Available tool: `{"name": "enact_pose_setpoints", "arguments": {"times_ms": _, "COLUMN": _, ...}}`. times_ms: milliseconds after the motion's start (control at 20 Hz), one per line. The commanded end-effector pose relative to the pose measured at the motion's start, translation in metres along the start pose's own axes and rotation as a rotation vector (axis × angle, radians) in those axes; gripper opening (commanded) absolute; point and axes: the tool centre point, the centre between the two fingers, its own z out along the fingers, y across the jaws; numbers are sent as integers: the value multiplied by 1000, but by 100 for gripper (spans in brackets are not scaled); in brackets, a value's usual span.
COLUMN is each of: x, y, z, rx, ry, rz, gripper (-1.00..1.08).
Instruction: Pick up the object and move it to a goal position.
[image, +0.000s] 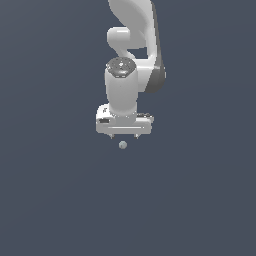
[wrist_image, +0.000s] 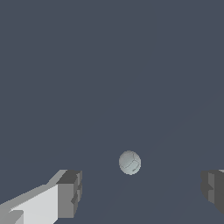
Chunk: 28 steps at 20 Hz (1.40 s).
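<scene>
Hovering just above the ball (image: 122, 145), untouched, the end effector (image: 123, 136) spread wide

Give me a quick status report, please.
Gripper open, empty, fingers wide apart. Ball free, between the fingers, not gripped. Nothing in the way.

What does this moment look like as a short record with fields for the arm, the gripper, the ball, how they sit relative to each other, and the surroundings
arm: white Panda arm, reaching down from the top of the exterior view
gripper: gripper open, fingers spread wide
ball: small pale grey ball, not gripped
relation: ball sits just below the gripper, about midway between the fingers in the wrist view, touching neither
surroundings: plain dark grey-blue background; no goal marker visible
task state: ball not yet picked up
</scene>
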Motion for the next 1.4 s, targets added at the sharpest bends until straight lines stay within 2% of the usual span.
{"name": "enact_pose_setpoints", "arguments": {"times_ms": 0, "x": 0, "y": 0, "z": 0, "rx": 0, "ry": 0, "rz": 0, "gripper": 100}}
{"name": "enact_pose_setpoints", "arguments": {"times_ms": 750, "x": -1, "y": 10, "z": -3, "rx": -19, "ry": 4, "rz": -35, "gripper": 100}}
{"name": "enact_pose_setpoints", "arguments": {"times_ms": 1050, "x": -4, "y": 9, "z": 7, "rx": -15, "ry": 3, "rz": 26, "gripper": 100}}
{"name": "enact_pose_setpoints", "arguments": {"times_ms": 1350, "x": -11, "y": 9, "z": 26, "rx": -8, "ry": 1, "rz": 140, "gripper": 100}}
